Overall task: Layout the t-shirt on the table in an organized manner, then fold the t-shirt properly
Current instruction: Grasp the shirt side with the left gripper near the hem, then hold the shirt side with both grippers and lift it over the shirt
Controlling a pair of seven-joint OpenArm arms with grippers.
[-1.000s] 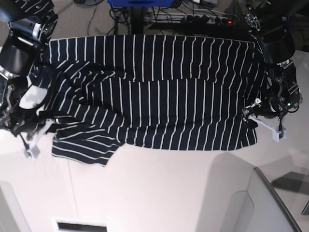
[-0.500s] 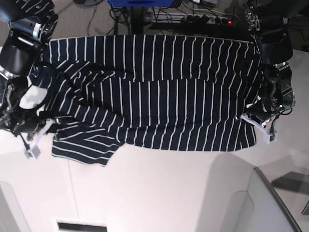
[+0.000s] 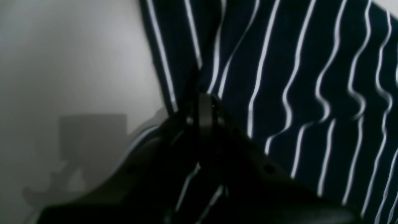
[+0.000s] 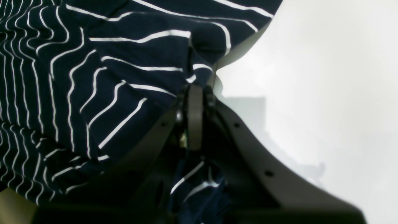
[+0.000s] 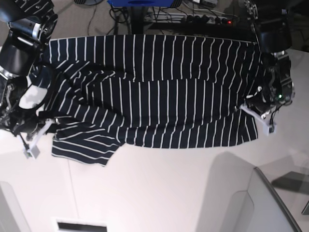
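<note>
Shirt (image 5: 154,92) lies spread across the white desk (image 5: 159,188), rumpled on the base view's left, with the left hand (image 5: 258,113) and right hand (image 5: 41,126) each clamped on cloth at opposite side edges.

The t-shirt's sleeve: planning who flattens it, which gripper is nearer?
Right. The right gripper is shut on the t-shirt beside the sleeve; the left gripper grips the opposite edge.
</note>
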